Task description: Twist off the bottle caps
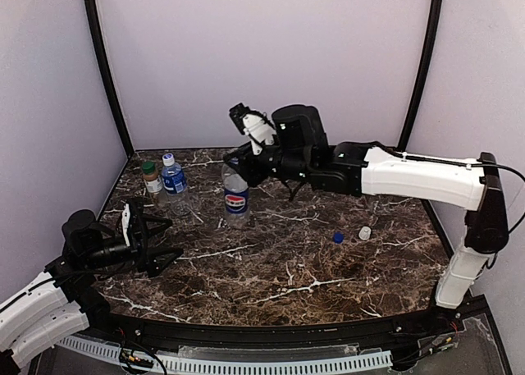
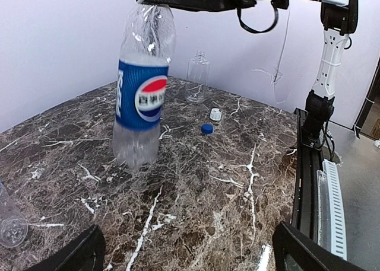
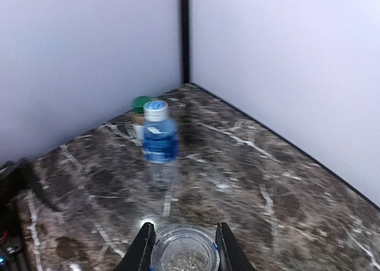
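Right end effector [image 3: 185, 251] pinches the Pepsi bottle [image 2: 141, 99] by the neck, just toward 11 o'clock of tabletop [image 1: 287, 285] centre. The mouth looks open, with only a blue ring on it. Left end effector [image 1: 164, 242] is spread wide and empty at 8 o'clock.

Loose blue cap [image 2: 206, 128] and white cap [image 2: 215, 114] lie near 3 o'clock. Caps on: blue-labelled bottle [image 3: 160, 143] and green-capped bottle [image 1: 150, 178], at 10 o'clock.

Judgement: keep the neck grip vertical, since the bottle is light and tips easily. Release only once the base sits flat, apart from the loose caps.
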{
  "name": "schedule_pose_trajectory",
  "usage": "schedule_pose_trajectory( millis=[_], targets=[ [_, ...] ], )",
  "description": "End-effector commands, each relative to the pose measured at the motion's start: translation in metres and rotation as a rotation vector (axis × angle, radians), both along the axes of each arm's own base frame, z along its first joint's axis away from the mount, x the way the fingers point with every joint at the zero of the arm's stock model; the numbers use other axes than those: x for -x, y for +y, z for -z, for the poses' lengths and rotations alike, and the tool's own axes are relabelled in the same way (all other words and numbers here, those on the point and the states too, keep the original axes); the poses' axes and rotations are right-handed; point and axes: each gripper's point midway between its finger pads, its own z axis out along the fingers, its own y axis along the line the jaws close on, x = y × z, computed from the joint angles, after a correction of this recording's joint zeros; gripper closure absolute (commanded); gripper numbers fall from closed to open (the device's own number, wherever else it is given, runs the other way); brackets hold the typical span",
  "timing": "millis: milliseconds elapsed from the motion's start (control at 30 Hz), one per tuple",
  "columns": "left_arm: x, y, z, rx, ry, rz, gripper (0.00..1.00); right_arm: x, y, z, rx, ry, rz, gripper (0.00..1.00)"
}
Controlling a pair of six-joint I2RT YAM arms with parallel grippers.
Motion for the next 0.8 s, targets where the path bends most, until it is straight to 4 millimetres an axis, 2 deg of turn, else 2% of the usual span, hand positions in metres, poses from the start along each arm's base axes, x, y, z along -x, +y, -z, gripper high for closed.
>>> schedule_pose_trajectory(
  millis=[0, 100, 200, 267, 333, 400, 567, 767],
  targets=[
    [-0.002, 0.002, 0.000, 0.006, -0.007, -0.015, 0.01, -0.084, -0.118, -0.004, 0.117, -0.122, 0.451, 1.00],
    [-0.003, 0.003, 0.002, 0.004, -0.004, -0.019, 0.01, -0.117, -0.178, 0.008, 0.173, -0.143, 0.603, 1.00],
    [-0.003, 0.004, 0.002, 0.003, -0.004, -0.020, 0.01, -0.136, -0.228, 0.016, 0.179, -0.136, 0.697, 1.00],
    [-0.003, 0.004, 0.002, 0.003, -0.001, -0.021, 0.01, -0.143, -0.252, 0.012, 0.140, -0.146, 0.746, 1.00],
    [-0.004, 0.004, 0.003, 0.002, 0.001, -0.022, 0.01, -0.146, -0.273, 0.017, 0.095, -0.127, 0.785, 1.00],
    [-0.004, 0.004, 0.003, 0.002, 0.002, -0.021, 0.01, -0.148, -0.293, 0.033, 0.058, -0.083, 0.813, 1.00],
    [-0.004, 0.004, 0.004, 0.000, 0.003, -0.020, 0.01, -0.144, -0.313, 0.055, 0.018, -0.018, 0.844, 1.00],
    [-0.005, 0.005, 0.004, -0.001, 0.005, -0.025, 0.01, -0.142, -0.317, 0.079, 0.016, 0.042, 0.843, 1.00]
  ],
)
